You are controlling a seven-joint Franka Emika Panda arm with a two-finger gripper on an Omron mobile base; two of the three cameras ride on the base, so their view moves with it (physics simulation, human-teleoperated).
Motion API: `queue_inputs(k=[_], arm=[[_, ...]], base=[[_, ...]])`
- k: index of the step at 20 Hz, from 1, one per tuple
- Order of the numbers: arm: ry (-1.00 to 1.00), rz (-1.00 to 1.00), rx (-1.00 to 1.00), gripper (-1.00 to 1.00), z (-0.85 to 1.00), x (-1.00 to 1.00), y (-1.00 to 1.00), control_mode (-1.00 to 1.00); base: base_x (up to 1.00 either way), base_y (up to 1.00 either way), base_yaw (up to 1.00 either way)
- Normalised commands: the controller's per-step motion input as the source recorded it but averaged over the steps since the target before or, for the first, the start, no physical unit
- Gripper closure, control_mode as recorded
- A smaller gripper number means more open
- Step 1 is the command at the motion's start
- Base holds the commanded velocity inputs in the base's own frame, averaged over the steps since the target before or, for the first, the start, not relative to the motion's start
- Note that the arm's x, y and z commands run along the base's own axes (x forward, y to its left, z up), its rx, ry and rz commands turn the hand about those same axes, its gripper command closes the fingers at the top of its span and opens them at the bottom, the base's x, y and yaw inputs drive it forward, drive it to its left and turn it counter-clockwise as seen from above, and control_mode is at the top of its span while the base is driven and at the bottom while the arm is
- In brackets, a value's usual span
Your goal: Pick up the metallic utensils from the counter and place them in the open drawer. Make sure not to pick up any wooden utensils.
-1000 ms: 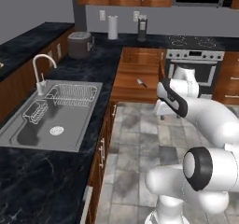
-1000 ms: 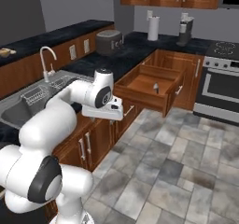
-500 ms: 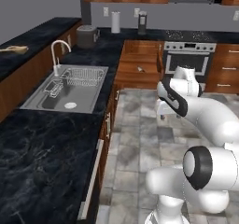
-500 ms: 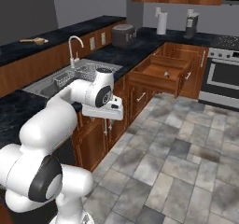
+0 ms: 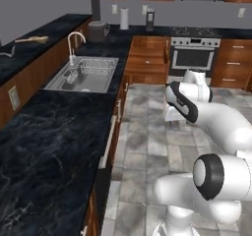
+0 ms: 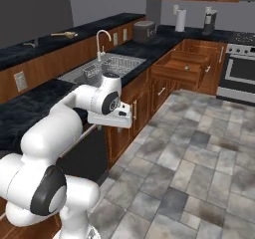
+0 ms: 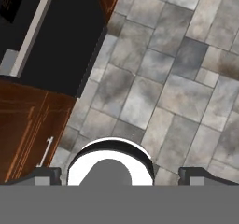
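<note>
Base has driven back along the table (image 6: 35, 106). Pincer (image 6: 110, 119) hangs over floor tiles, jaws apart, empty. Open drawer (image 6: 185, 66) far ahead. Likely metallic utensil (image 6: 31, 44) well left, unreached.

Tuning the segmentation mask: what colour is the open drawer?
Reddish-brown wood, inside and out. The open drawer shows best in the right base view.
</note>
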Motion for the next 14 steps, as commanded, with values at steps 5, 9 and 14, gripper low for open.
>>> queue_inputs(k=[5,9,14], arm=[[0.00,0.00,0.00,-1.00,0.00,0.00,0.00,1.00],[0.00,0.00,0.00,-1.00,0.00,0.00,0.00,1.00],[0.00,0.00,0.00,-1.00,0.00,0.00,0.00,1.00]], base=[[-1.00,0.31,0.00],[-1.00,0.36,0.00],[-1.00,0.50,0.00]])
